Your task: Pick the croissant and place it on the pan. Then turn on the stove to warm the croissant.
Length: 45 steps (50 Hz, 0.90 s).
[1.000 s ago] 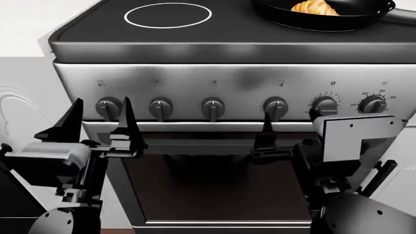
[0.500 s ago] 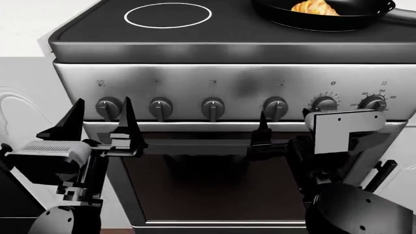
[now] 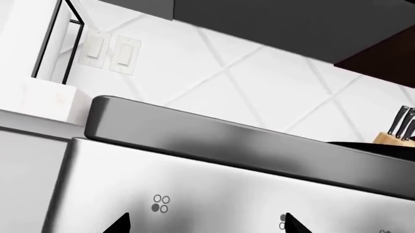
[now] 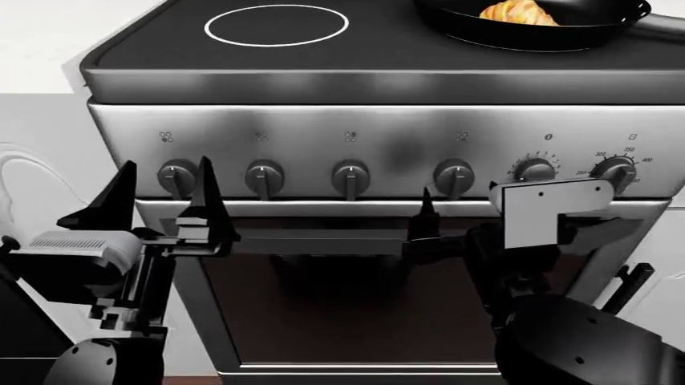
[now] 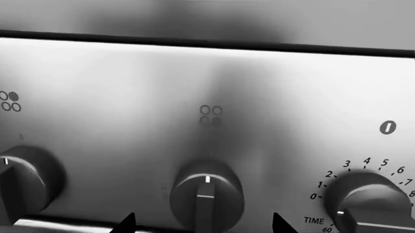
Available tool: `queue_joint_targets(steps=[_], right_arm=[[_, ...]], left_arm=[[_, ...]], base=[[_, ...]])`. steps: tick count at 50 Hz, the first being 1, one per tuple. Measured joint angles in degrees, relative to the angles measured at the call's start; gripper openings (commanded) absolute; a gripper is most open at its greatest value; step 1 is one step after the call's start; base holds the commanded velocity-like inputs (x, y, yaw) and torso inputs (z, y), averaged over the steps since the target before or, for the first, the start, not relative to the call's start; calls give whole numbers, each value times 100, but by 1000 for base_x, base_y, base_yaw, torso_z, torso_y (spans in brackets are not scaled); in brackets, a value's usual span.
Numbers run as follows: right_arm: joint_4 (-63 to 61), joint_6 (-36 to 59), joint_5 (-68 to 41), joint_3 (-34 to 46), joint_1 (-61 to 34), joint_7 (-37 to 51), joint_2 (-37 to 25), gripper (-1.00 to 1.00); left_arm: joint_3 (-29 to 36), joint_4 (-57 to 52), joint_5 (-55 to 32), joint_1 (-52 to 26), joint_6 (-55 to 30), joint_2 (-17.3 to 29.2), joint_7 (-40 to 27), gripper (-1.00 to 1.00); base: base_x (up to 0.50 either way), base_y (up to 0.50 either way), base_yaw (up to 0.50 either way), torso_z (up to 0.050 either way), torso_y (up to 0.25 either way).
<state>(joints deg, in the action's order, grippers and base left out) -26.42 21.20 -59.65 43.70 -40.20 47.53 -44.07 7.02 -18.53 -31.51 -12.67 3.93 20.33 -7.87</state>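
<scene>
Croissant (image 4: 518,11) sits in the black pan (image 4: 535,30) on the stove's (image 4: 354,120) front right burner area, at the head view's top edge. Below the cooktop, the steel panel carries a row of dark knobs. The left gripper (image 4: 163,192) hangs before the leftmost knob (image 4: 179,176), fingers spread wide to either side of it. The right gripper (image 5: 202,224) faces the fourth knob (image 5: 206,196), fingertips apart on both sides and not touching it.
</scene>
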Motion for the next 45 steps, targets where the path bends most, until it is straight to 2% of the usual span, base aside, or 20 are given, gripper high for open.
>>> queue_joint_targets(steps=[45], right_arm=[[415, 127, 50, 72, -209, -267, 170, 100]], left_arm=[[40, -9, -93, -27, -22, 64, -54, 100]], base=[[0, 0, 0, 0, 0]])
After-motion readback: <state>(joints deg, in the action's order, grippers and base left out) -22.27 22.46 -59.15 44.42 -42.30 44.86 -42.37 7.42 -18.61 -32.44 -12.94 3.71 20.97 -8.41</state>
